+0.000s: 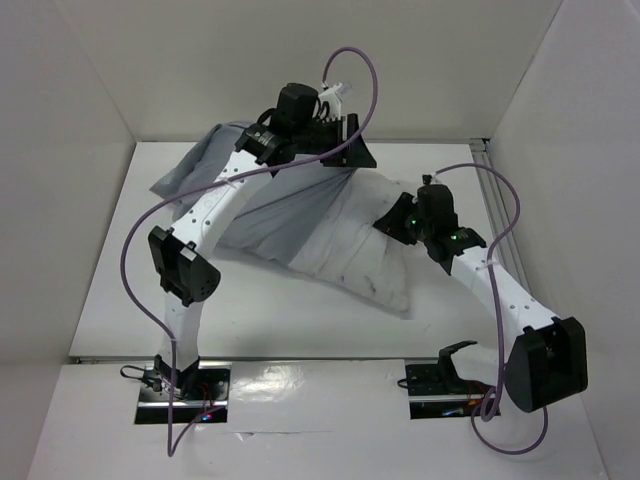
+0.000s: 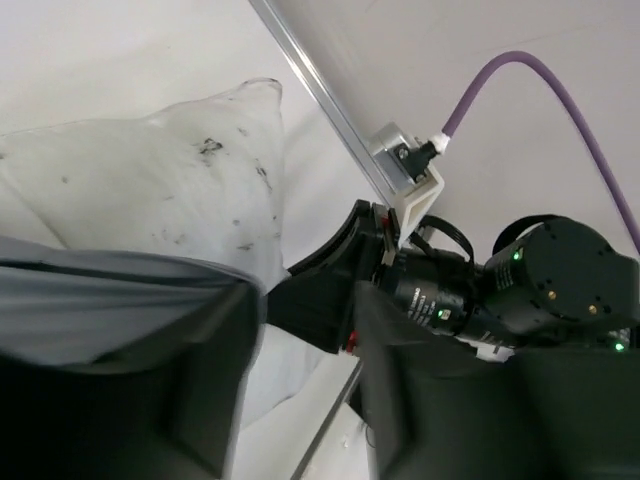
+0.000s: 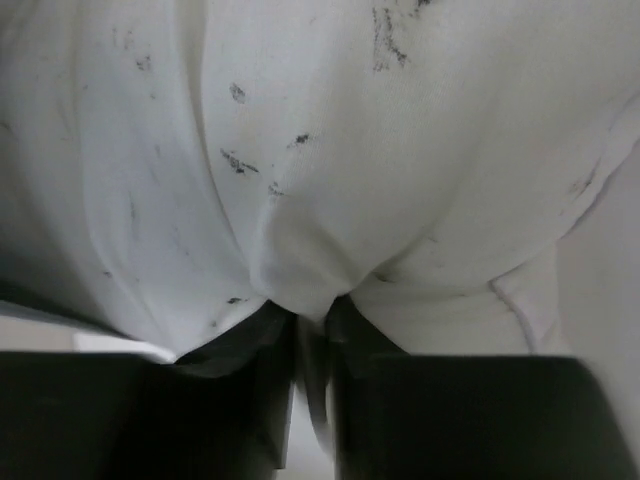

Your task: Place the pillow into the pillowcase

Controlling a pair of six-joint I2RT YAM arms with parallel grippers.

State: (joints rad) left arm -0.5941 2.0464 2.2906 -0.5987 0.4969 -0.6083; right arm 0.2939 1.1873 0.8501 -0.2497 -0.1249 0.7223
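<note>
White bench (image 1: 120, 300), boxed in by plain white walls (image 1: 70, 120) on the left, far and right sides. Metal rail (image 1: 492, 190) along the far stretch of the right edge. Pillow (image 1: 360, 265) lying mid-bench on a slant, bare end speckled with dark marks and pointing toward the near-right corner, other end inside the pillowcase (image 1: 205, 165). Grey cloth wrinkled over the far-left part of the pillow, loose end bunched toward the far-left corner. Left arm (image 1: 215, 205) up from its base at the near edge, elbow bent toward the left side, forearm stretched across the pillowcase to the middle of the far edge, purple cable (image 1: 135, 270) looping beside. Left tool (image 2: 305, 340) at the pillowcase's far hem, jaws well apart, grey cloth draped against one finger (image 2: 150, 400), nothing plainly clamped between the two. Right arm (image 1: 500, 290) folded out past the near-right corner, elbow low by its base, forearm angled back toward mid-bench, green lights lit on the wrist. Right tool (image 3: 310, 330) pushed into the pillow's right end, fingers almost together with only a narrow slit left, a fold of white pillow fabric pinched between. Both tools near each other, on opposite sides of the pillow's far-right corner.
</note>
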